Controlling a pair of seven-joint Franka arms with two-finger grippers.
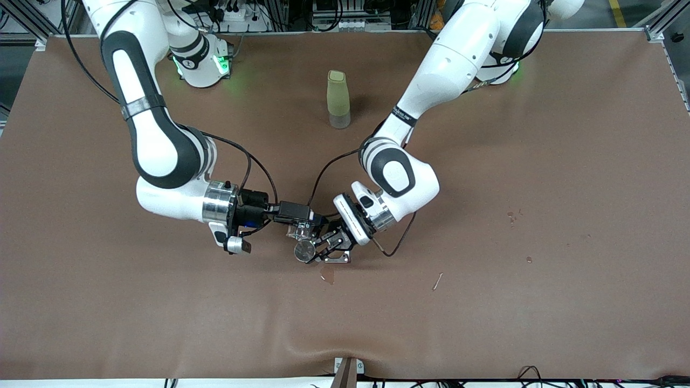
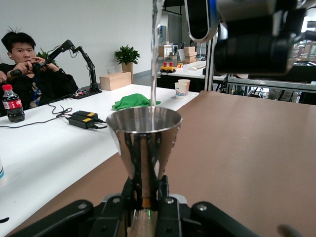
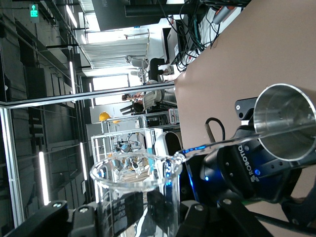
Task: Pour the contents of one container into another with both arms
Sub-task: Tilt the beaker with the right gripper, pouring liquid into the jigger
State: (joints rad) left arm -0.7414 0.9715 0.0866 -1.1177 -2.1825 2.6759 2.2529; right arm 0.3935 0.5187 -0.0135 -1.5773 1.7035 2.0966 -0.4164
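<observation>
My right gripper [image 1: 299,225] is shut on a clear glass beaker [image 1: 298,231], tipped on its side over the middle of the table. Its spout [image 3: 176,159] sends a thin stream [image 2: 154,54] into a steel jigger [image 1: 304,251] just below. My left gripper [image 1: 319,249] is shut on the jigger's narrow waist and holds it upright. In the left wrist view the jigger [image 2: 144,140] stands between the fingers [image 2: 129,195], with the right gripper's body above it. In the right wrist view the beaker [image 3: 136,190] fills the foreground and the jigger's open cup [image 3: 286,122] lies under the spout.
A tall olive-green container [image 1: 338,99] stands nearer the robots' bases, between the two arms. A wet patch [image 1: 327,277] lies on the brown mat under the jigger. Small drops [image 1: 511,216] and a thin stick [image 1: 437,281] lie toward the left arm's end.
</observation>
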